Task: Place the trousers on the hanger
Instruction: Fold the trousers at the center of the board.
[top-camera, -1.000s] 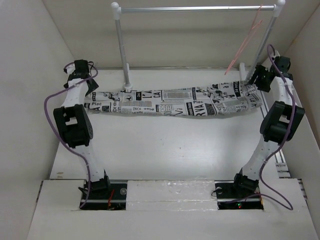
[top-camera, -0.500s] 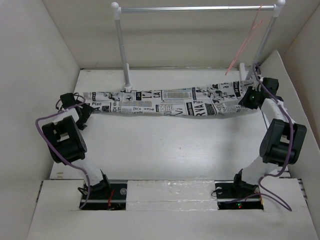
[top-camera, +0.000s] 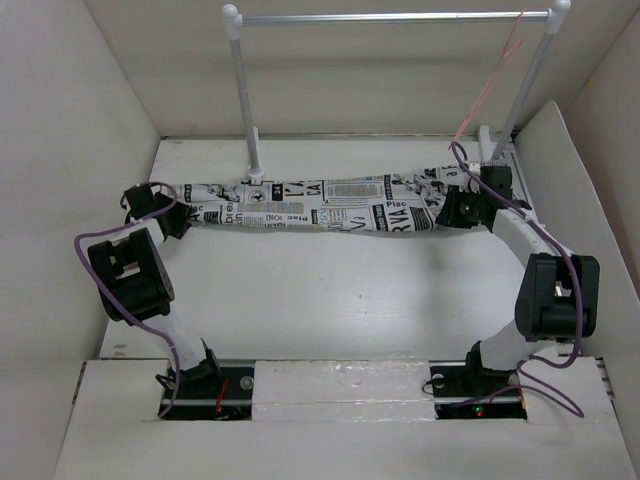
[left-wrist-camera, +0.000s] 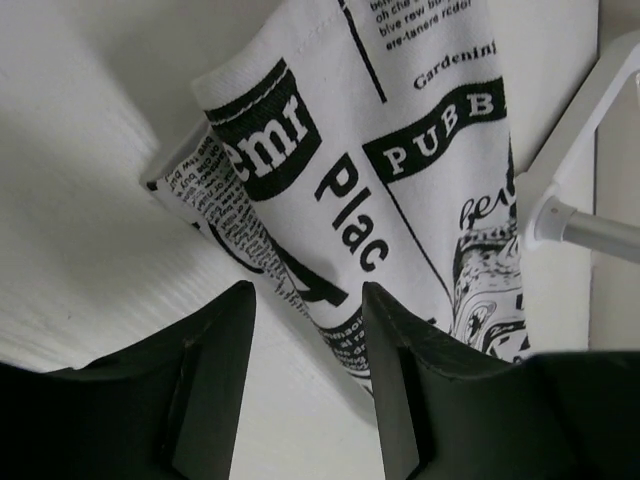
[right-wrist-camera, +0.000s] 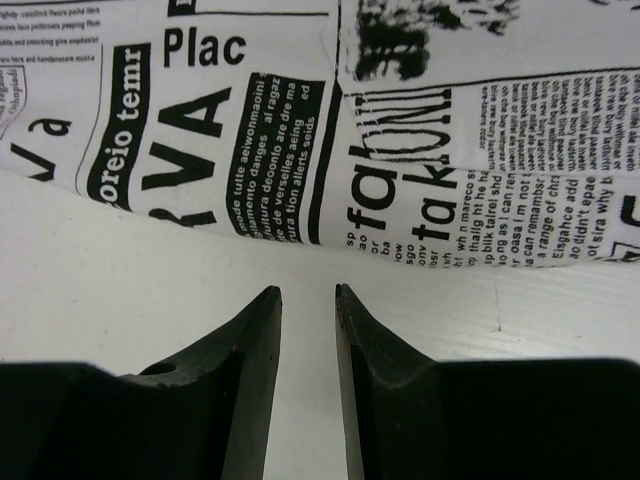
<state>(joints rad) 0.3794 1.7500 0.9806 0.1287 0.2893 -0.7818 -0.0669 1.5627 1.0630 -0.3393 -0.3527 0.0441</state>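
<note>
With the trousers (top-camera: 340, 205) lying flat along the bench (top-camera: 330, 290) and both hands empty at its ends, the left hand (left-wrist-camera: 307, 290) part open and the right hand (right-wrist-camera: 306, 289) barely open, a shallow pinch might catch one layer only, so the cloth would slip before reaching the hanger (top-camera: 485, 90).

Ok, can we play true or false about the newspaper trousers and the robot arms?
1. The trousers lie stretched out on the table. True.
2. The hanger lies on the table too. False: it hangs from the right end of the rack's crossbar.
3. The right gripper is clamping the trousers. False: its fingers are slightly apart with nothing between them.
4. The left gripper is at the trousers' left end. True.
5. The trousers are white with black print. True.
</note>
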